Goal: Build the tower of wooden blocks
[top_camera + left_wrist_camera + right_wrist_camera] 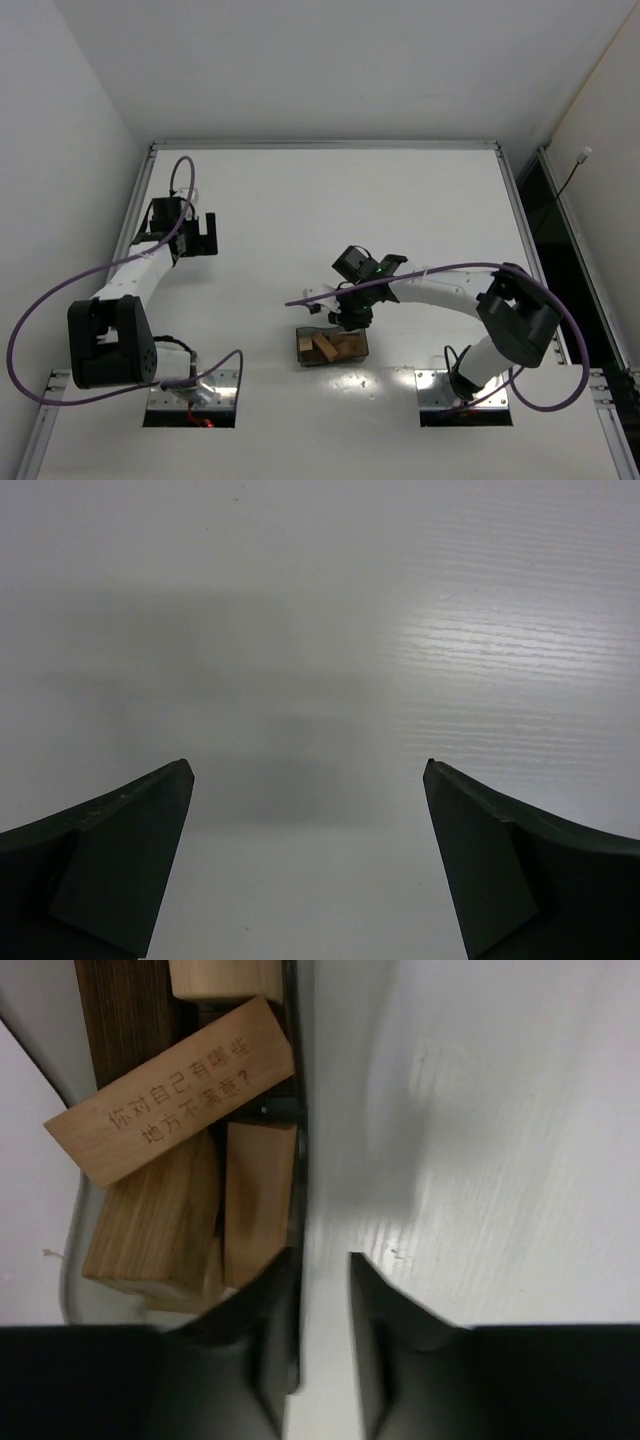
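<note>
No stacked tower shows in any view. Several small wooden blocks [335, 347] lie loose in a translucent grey container [301, 346] near the table's front middle. In the right wrist view I see a tan block with engraved characters [170, 1090], a dark brown piece [120, 1020] and other tan blocks [258, 1200]. My right gripper [350, 318] [322, 1257] hangs at the container's far edge, jaws a narrow gap apart, straddling the container wall [297, 1160]: one finger inside, one outside. My left gripper [197, 236] [308, 770] is wide open and empty over bare table at the far left.
The white table [400, 200] is bordered by metal rails and white walls. A purple cable loops along each arm. The arm bases stand at the near edge.
</note>
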